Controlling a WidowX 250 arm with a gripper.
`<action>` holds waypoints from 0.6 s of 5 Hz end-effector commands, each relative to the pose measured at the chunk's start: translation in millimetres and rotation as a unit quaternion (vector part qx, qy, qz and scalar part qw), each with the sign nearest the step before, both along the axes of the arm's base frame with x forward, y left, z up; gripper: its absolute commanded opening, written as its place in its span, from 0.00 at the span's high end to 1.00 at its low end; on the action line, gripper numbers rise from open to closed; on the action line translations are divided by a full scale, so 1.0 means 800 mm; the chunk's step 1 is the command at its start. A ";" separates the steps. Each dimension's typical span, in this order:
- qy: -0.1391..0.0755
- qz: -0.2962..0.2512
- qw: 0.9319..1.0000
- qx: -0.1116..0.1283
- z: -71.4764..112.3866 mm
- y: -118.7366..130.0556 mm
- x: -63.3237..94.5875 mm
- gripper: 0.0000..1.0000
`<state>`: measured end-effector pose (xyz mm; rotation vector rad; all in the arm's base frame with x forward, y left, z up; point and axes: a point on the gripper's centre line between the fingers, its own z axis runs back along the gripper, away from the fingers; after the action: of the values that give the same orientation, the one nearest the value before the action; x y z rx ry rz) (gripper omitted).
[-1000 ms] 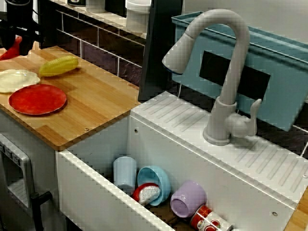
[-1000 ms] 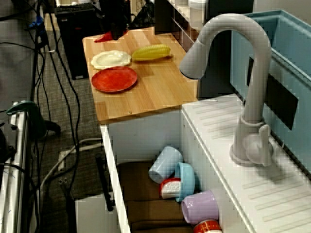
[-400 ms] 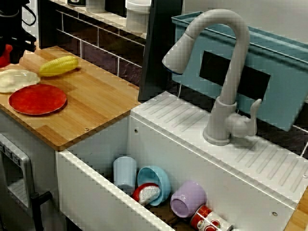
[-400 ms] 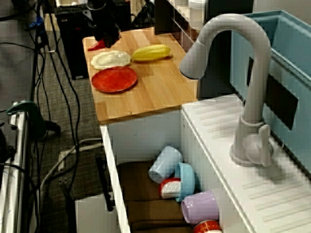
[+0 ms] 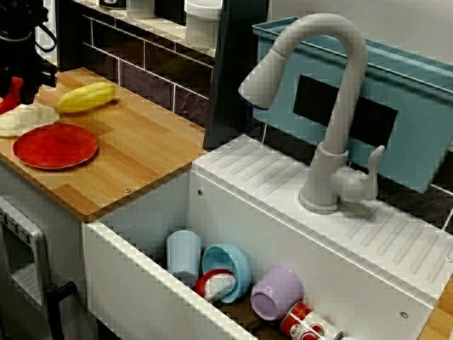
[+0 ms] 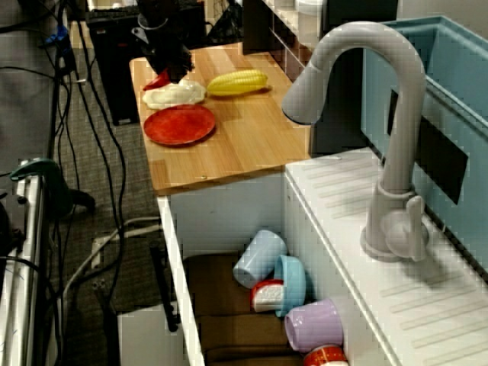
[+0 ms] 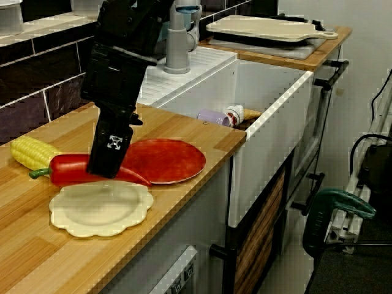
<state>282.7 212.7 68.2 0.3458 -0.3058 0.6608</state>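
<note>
Gripper [image 7: 105, 165] points down, arm nearly vert. Its fingers are pinching the red pepper [image 7: 67, 172] about mid-length. The pepper lies roughly level, stem end pointing away from the red plate [image 7: 165, 160], tip over the cream plate. Can't tell from my side view off the bench end whether the pepper rests on the wood or hangs just clear.

Cream plate [image 7: 101, 208], scalloped edge, sits just beside the red plate on the gripper's side. The pepper is at or over its rim. Corn cob [image 7: 30, 153] lies near the red plate toward the tiled wall, just behind the pepper's stem end.

Bench [image 7: 202, 128] carries all of this. Sink [image 7: 269, 92] is well apart from the red plate, past the bench edge. In the view over the sink I see a lilac cup [image 5: 276, 292], pale blue cup [image 5: 183, 255] and blue bowl [image 5: 237, 265] tipped over inside. Tap [image 5: 333, 106] stands behind the sink, farthest from the red plate.
</note>
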 end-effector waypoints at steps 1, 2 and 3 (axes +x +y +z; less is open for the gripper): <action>-0.027 -0.014 0.999 0.032 0.013 0.008 -0.007 1.00; -0.023 -0.030 0.998 0.047 -0.002 0.004 -0.024 1.00; -0.023 -0.028 0.998 0.046 0.001 0.007 -0.026 1.00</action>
<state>260.4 205.4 42.4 0.3886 -0.3325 0.5888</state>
